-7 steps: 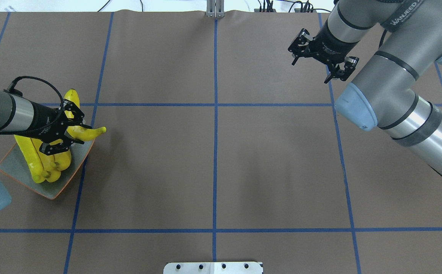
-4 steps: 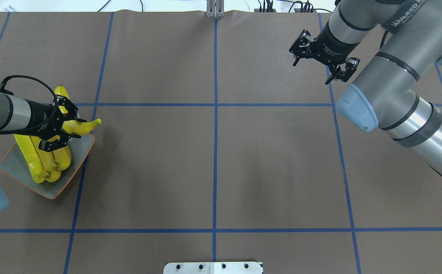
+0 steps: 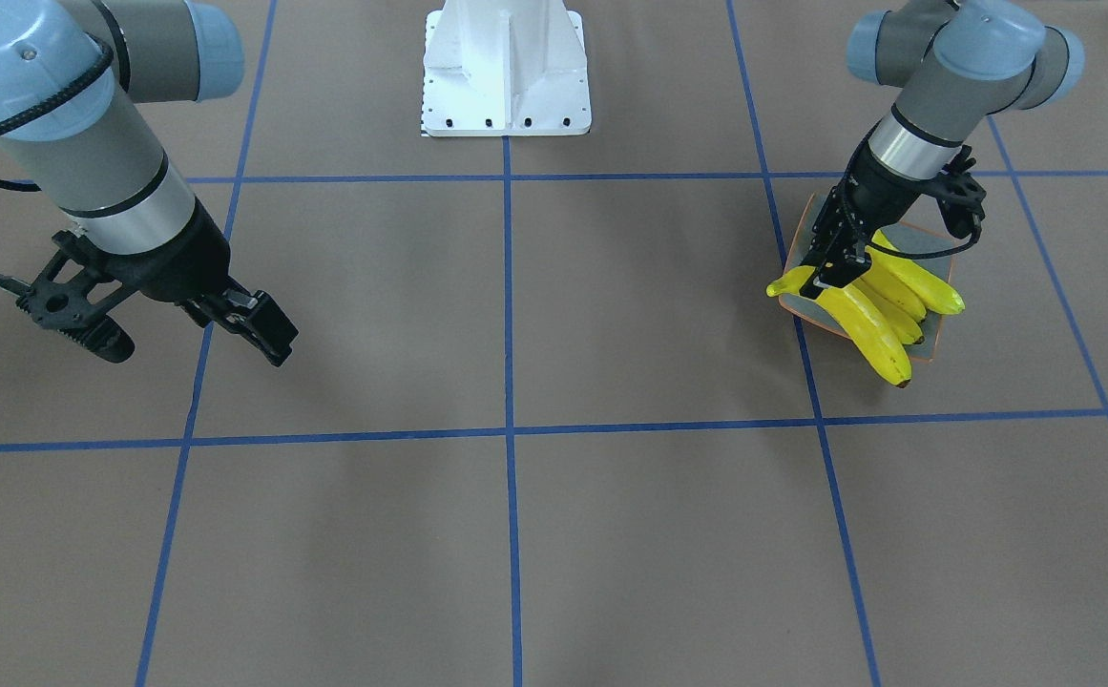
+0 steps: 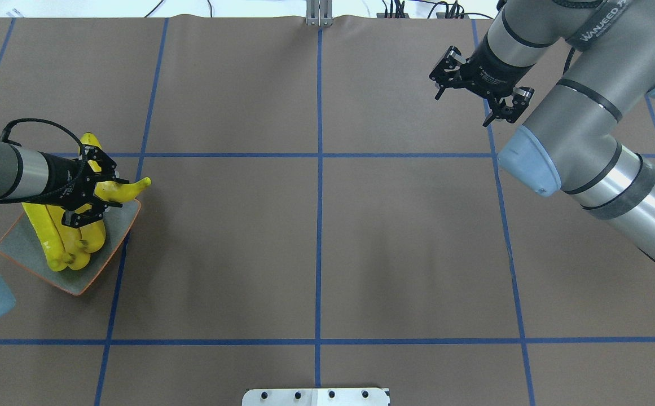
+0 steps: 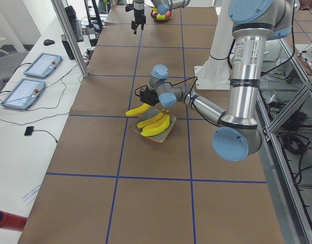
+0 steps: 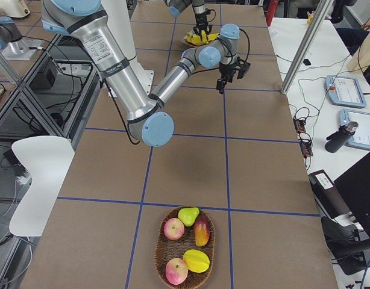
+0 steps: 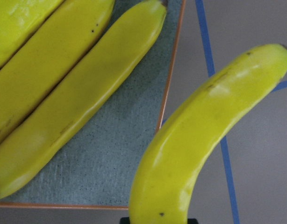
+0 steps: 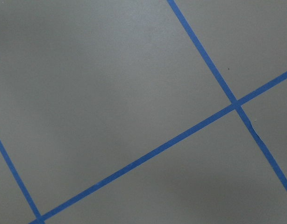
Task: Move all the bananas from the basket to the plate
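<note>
My left gripper [image 4: 93, 194] is shut on one yellow banana [image 4: 128, 190], held over the right edge of the plate [image 4: 82, 287]; its tip reaches past the rim. In the left wrist view the held banana [image 7: 199, 140] hangs over the orange rim of the plate [image 7: 111, 158]. Three more bananas [image 4: 65, 239] lie side by side on the plate, the held one sticking out over its far edge. From the front, the left gripper [image 3: 835, 272] stands over the bananas [image 3: 883, 305]. My right gripper [image 4: 462, 105] hovers open and empty at the far right. The basket [image 6: 159, 235] shows in the exterior right view.
The wicker basket holds apples, a pear and a yellow fruit at the table's right end. The white robot base [image 3: 506, 72] stands mid-table at the robot's side. Brown table paper with blue tape lines [image 4: 319, 225] covers the space between the arms.
My left gripper has moved a little to the left and farther from the robot with the banana still in it. The right gripper has barely shifted.
</note>
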Robot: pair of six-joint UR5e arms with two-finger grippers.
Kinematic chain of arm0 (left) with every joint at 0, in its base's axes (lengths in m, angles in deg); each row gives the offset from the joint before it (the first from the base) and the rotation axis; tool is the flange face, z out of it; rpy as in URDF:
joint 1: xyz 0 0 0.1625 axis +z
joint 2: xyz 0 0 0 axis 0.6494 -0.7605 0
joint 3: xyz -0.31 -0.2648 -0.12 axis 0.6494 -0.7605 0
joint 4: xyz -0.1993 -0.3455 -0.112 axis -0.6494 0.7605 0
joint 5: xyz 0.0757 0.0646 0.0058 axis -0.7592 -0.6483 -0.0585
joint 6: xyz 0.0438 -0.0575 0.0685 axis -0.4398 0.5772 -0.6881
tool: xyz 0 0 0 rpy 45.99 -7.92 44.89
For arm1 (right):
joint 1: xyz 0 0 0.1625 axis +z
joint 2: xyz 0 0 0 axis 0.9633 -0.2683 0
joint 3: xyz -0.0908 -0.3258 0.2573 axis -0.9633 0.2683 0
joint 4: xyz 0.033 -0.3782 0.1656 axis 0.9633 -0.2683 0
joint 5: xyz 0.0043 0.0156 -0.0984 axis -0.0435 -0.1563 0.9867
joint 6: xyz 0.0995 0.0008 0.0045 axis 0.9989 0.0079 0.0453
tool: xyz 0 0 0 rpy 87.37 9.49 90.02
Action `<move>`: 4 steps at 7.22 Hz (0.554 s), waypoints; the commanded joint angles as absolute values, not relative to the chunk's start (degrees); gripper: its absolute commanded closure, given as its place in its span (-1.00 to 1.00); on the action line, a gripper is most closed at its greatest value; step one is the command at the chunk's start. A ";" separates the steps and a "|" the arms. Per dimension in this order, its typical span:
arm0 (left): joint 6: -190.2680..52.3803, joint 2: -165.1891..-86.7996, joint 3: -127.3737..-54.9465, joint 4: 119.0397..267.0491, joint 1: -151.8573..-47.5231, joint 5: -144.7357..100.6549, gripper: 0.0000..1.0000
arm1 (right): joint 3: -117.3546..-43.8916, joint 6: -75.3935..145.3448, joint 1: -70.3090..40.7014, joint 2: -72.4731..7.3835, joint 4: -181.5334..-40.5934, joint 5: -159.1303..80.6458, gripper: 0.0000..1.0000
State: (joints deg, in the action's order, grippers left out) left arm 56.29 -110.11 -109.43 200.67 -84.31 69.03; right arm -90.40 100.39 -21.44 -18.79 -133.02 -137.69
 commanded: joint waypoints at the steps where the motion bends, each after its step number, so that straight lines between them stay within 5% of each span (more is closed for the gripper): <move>1: 56.42 -110.00 -108.74 200.78 -84.26 69.63 1.00 | -90.37 100.39 -21.52 -18.90 -133.02 -137.42 -1.00; 4: 56.42 -109.56 -108.38 200.60 -83.48 69.81 1.00 | -92.72 96.04 -21.26 -22.21 -133.02 -136.11 -1.00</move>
State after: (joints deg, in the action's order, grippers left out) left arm 56.42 -109.63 -108.45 200.74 -84.04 69.78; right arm -90.98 99.40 -21.42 -19.78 -133.02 -136.69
